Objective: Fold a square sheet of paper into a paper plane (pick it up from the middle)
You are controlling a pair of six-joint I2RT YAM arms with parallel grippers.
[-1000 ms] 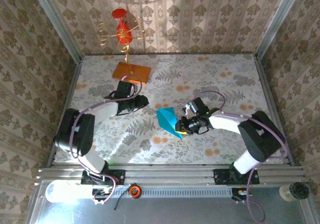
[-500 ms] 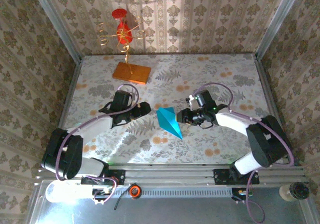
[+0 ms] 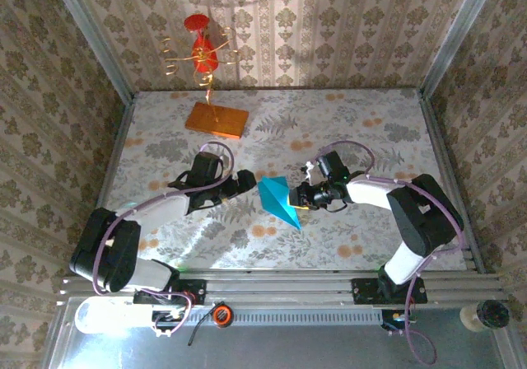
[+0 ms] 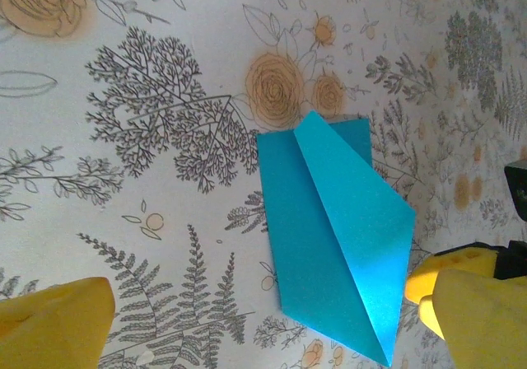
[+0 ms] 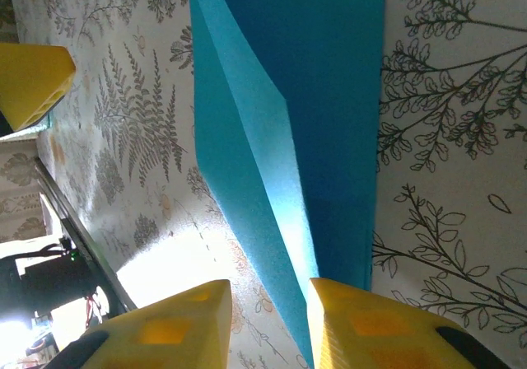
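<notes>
Flanking the folded blue paper point(image 3: 278, 201): my left claw point(image 3: 240, 181) wide open at nine o'clock, my right claw point(image 3: 303, 196) slightly parted at three.

Finding: purpose-built robot test cell of laboratory type, not a lived-in room. Evidence: floral-printed table point(image 3: 329, 114) boxed on three sides by damask-patterned wallpaper panels point(image 3: 329, 31) framed by bare aluminium corner posts point(image 3: 92, 39). A grooved aluminium rail point(image 3: 280, 287) along the near edge carries two bolted white-and-black robot arms point(image 3: 156, 208).
</notes>
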